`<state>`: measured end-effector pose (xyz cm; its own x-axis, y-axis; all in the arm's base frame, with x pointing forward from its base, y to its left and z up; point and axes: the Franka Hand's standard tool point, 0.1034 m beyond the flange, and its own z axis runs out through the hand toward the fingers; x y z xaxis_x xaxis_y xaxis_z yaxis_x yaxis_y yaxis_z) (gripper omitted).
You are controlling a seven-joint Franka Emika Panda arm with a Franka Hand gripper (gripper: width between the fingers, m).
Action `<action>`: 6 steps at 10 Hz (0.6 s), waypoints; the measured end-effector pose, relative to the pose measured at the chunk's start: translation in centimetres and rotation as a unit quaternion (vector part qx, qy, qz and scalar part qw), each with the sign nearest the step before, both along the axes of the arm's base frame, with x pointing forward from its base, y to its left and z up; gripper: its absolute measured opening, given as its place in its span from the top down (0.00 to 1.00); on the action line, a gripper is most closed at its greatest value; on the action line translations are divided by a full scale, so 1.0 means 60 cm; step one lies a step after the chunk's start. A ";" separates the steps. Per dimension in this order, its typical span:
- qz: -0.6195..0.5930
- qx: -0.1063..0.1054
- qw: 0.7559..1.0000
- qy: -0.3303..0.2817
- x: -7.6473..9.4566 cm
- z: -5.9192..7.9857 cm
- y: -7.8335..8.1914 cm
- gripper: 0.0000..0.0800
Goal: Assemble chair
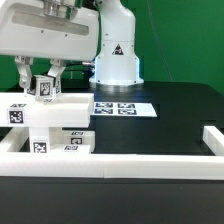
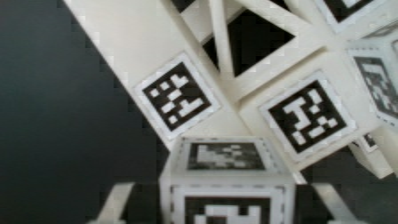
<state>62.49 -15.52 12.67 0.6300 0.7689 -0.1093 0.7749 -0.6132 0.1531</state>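
Exterior view shows the whole setting: the gripper hangs low over the chair, a stack of matte white tagged parts at that view's left, on the black bench. The jaws are clamped on a small tagged block that sits at the top of the stack, one finger on each side of it. The marker board lies flat on the bench just past the stack, in front of the arm's base. Long white border rails run along the near edge and turn up at the exterior view's right, fencing in a wide bare stretch of bench on that side. The chair parts lie close against the near rail, with little room between them.

The wrist view gives what the other cannot: a close look at the held block with its tags on top and front, and beyond it the angled white bars and tagged faces of the chair. The fingers themselves show only as blurred shapes beside the block.
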 end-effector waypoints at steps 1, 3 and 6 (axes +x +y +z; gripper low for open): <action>0.000 0.000 1.000 0.001 -0.001 -0.001 0.000 0.64; 0.001 0.001 1.000 0.003 -0.004 -0.007 0.003 0.64; 0.002 0.002 1.000 0.005 -0.004 -0.008 0.008 0.64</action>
